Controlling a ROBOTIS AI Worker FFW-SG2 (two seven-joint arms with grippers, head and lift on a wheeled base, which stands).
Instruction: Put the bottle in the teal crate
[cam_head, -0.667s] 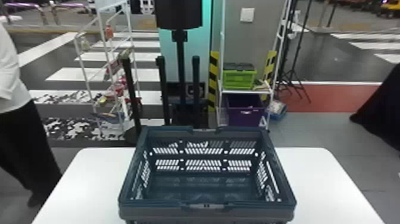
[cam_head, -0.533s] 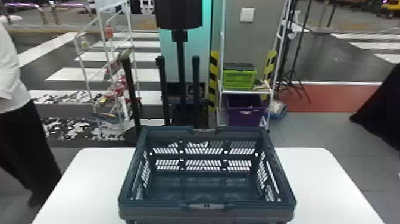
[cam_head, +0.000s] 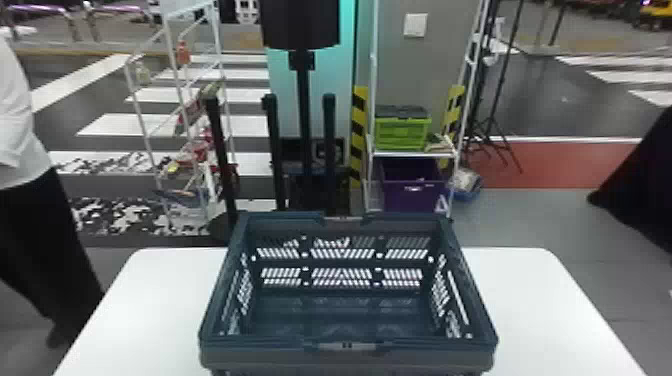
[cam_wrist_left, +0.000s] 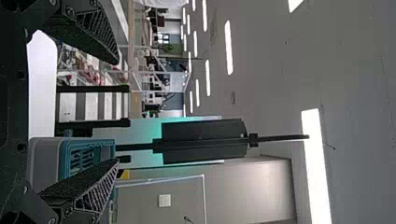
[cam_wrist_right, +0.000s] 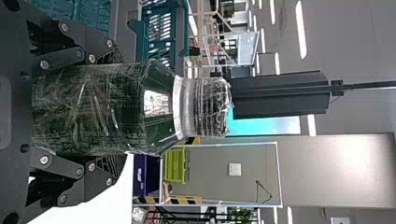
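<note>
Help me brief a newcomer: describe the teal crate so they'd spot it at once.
Find the white table. The teal crate stands on it, open, with slotted walls. Dark teal sets it apart from the green crate and purple bin at the rack behind.

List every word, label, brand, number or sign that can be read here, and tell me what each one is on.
No word, brand or number is readable.
Bottle: rows of fine marks on its side, too small and faint to read.
Purple box: a pale mark on its front, too small to read.
Yellow-and-black strip: slanted stripes, with no lettering to be made out.
</note>
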